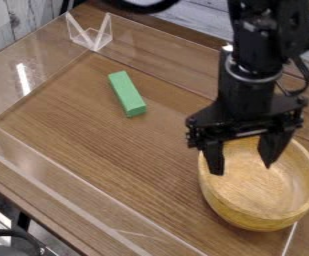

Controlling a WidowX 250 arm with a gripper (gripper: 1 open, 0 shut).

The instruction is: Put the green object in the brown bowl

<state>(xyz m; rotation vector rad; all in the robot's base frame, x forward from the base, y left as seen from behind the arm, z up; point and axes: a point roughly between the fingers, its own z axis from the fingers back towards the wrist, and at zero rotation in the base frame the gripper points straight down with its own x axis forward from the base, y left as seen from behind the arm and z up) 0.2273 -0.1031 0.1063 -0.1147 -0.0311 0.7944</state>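
- The green block (126,93) lies flat on the wooden worktop (103,150), left of centre, its long side running from upper left to lower right.
- Nothing touches the block; it sits well apart from both the bowl and the hand.
- The bowl (301,195), light brown with a thick rim and visible grain, stands on the worktop at the lower right.
- What shows of the bowl's inside is bare wood.
- The hand (244,156) hangs over the bowl's upper left part, pointing straight down.
- Its two dark fingers (216,160) are spread wide apart, with nothing between them; the tips hang at about rim height, one by the left rim and one over the hollow.
- The black arm (257,60) rises from the hand to the top right edge of the view.
- Clear plastic walls (50,60) border the worktop, with a small clear stand (90,33) at the far left corner.
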